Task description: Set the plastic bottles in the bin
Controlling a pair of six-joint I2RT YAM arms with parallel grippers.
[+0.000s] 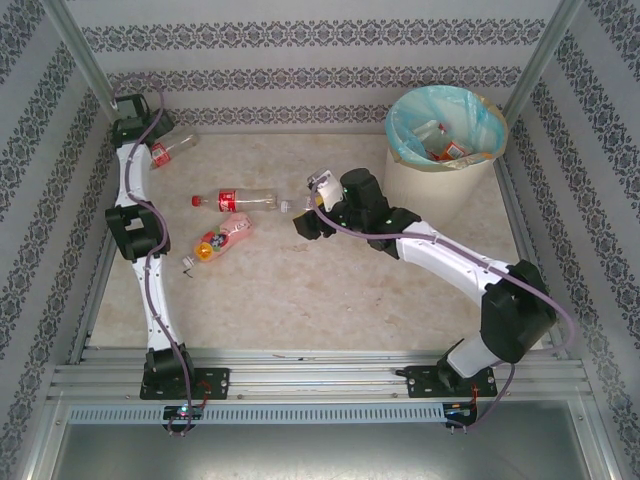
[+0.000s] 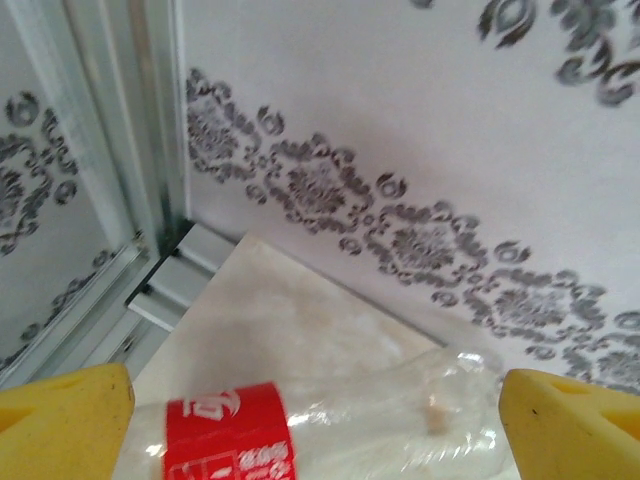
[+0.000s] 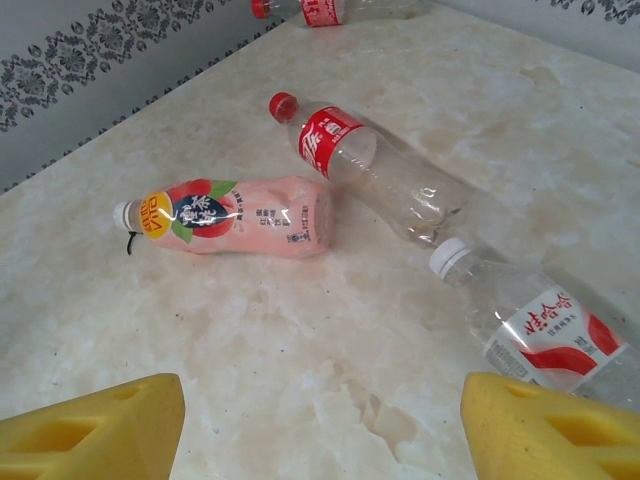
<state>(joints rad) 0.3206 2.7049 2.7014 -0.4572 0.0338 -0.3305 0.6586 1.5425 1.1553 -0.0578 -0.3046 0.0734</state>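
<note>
Plastic bottle [image 2: 230, 430], red label: far left corner of tabletop [image 2: 280, 320], lying lengthwise across the gap of left gripper [image 2: 315, 425], fingers parted. Right gripper [image 3: 320, 425], also apart, nearer white-capped bottle [image 3: 540, 330]. Bin [image 1: 440, 185]: far right.

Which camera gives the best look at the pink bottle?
The right wrist view: the pink bottle lies there on its side, close and whole, with its label and white cap plain to see. The top view also shows it, but small, its label just a blur of colours.
</note>
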